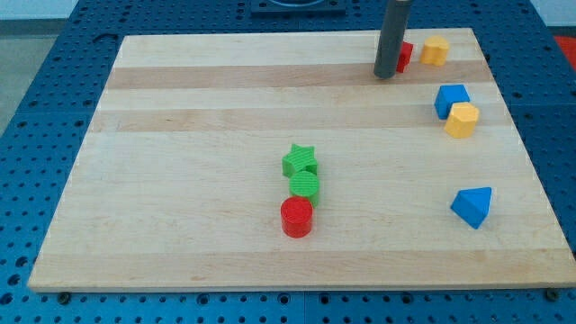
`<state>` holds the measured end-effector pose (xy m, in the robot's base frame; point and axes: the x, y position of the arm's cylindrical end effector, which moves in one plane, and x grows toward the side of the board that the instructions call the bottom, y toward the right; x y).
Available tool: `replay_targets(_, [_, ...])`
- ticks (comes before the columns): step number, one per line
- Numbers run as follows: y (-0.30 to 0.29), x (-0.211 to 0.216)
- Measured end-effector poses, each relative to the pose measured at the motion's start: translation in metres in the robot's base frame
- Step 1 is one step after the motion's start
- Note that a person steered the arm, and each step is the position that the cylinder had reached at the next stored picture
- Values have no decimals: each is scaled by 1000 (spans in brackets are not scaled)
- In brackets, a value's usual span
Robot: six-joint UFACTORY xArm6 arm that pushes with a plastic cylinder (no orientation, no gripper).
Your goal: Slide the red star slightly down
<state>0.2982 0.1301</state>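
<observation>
The red star (405, 56) lies near the view's top right edge of the wooden board, mostly hidden behind my rod, so its shape is hard to make out. My tip (385, 76) rests on the board just left of and touching or nearly touching the red star. A yellow block (436, 50) sits just right of the red star.
A blue cube (451, 99) and a yellow block (462, 120) touch at the right. A blue triangular block (473, 206) lies lower right. A green star (300, 161), a green cylinder (305, 186) and a red cylinder (297, 217) stand in a column at the centre.
</observation>
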Motion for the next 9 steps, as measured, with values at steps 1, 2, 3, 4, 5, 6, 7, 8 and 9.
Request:
replay_targets(1, [-21, 2])
replay_targets(2, [-47, -31])
replay_targets(3, [-16, -79])
replay_targets(4, [55, -97])
replay_targets(5, [81, -92])
replay_targets(6, [61, -77])
replay_targets(7, [27, -53])
replay_targets(8, [-15, -19])
replay_targets(9, [-45, 0])
